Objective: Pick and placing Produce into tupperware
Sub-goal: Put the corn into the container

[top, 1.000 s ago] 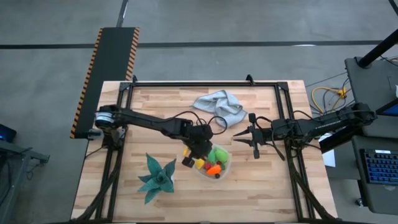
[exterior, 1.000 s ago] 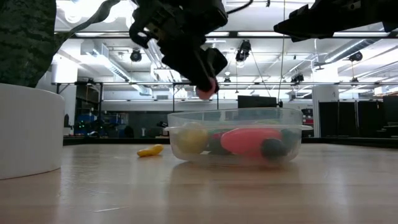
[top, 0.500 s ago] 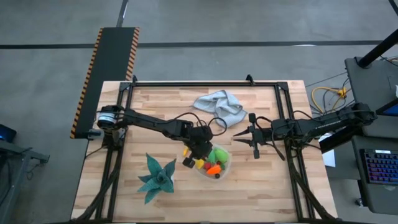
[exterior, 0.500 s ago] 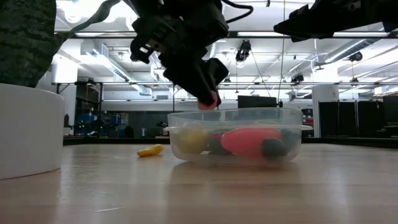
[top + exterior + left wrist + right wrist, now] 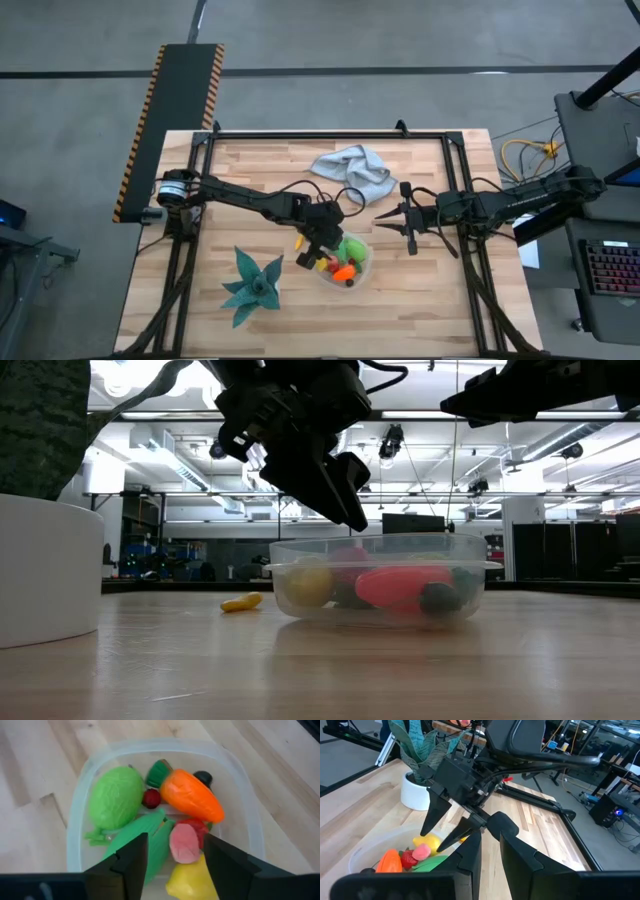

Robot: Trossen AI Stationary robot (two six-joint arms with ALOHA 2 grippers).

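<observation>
Produce [image 5: 190, 802] is piled in the tupperware [image 5: 361, 268] on the worktop [image 5: 420, 300]; plant [image 5: 252, 284] sits left of it, cloth [image 5: 355, 167] behind it.

Two dark, near-black arms are seen, built of slim tubular links joined by bulkier rounded housings. A silvery round cap is carried at the left arm's base joint. Thin black cables are looped loosely beside the wrist sections of both arms. The left end effector [image 5: 312, 250] is fitted with two flat, matte black, wedge-shaped fingers [image 5: 131, 862]. The right end effector [image 5: 383, 222] is fitted with matching fingers tapering to narrow points.
</observation>
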